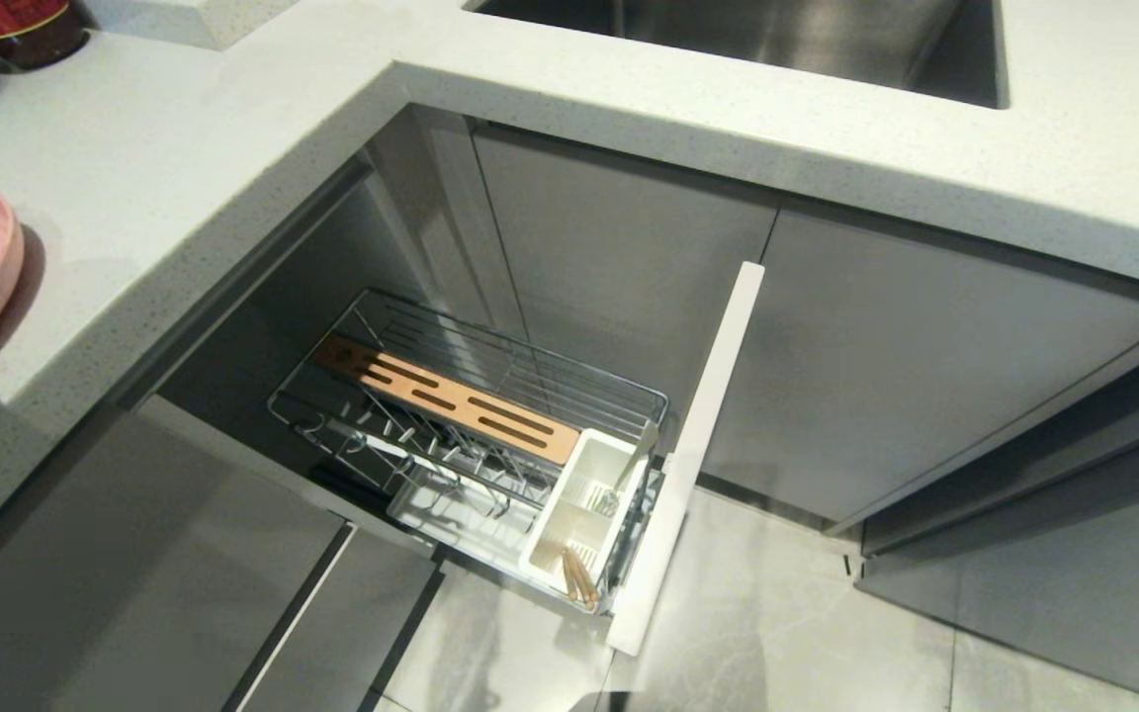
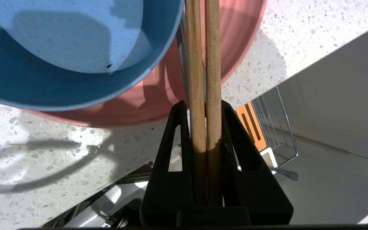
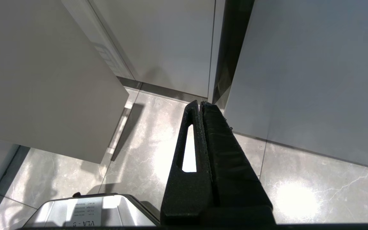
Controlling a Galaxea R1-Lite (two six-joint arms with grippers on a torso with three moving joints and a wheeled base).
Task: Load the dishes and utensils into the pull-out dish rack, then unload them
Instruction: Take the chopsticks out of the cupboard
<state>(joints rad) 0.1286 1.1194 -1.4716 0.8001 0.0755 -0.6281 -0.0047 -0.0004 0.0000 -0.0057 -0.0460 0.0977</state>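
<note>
My left gripper (image 2: 203, 107) is almost shut and squeezes the two chopsticks (image 2: 196, 64) side by side between its fingers. It holds them low down, and the long ends stick out over the pink plate (image 2: 241, 38) and the blue bowl (image 2: 75, 83). The bowl sits in the plate on the counter (image 2: 43, 153). In the head view the plate is at 9 o'clock on the edge, and my left arm does not show there. The rack (image 1: 490, 396) is pulled out at about 6 o'clock, down by the floor. Its white box (image 1: 579, 494) sits at the front end, with the spoon (image 1: 629, 470) standing in it. Some wooden stick tips also show in the box at 6 o'clock, and I cannot tell if they are another pair. I think the chopsticks are very light, stiff and smooth, so they could slide or cross over. Holding both together near one end, like now, seems good. I would keep the squeeze even and drop them tip first into the box. My right gripper (image 3: 200, 103) is shut with nothing in it, parked over the floor.
</note>
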